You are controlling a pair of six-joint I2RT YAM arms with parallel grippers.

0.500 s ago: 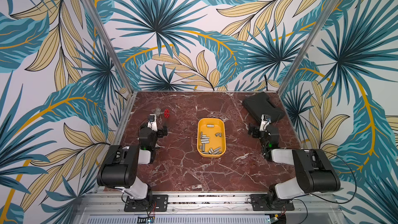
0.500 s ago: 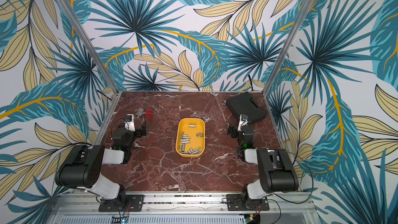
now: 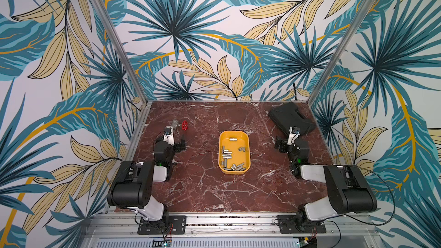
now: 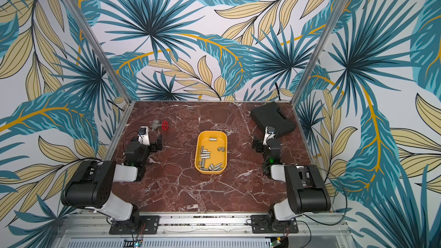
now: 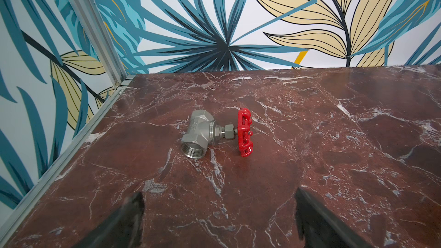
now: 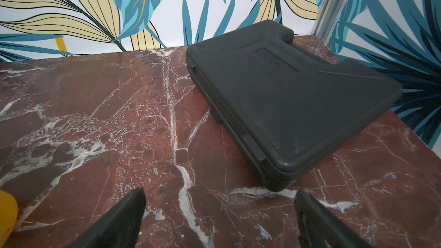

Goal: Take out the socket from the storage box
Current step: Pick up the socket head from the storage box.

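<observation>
The yellow storage box sits mid-table in both top views. Several small metal sockets lie loose inside it. My left gripper hovers above the table, well left of the box, open with only bare marble between its fingers in the left wrist view. On the box's right side, my right gripper is also open and empty. A sliver of the box's yellow rim shows at the edge of the right wrist view.
A steel valve with a red handwheel lies beyond the left gripper near the back left. A flat black hard case lies at the back right, just ahead of the right gripper. Metal frame rails edge the marble table.
</observation>
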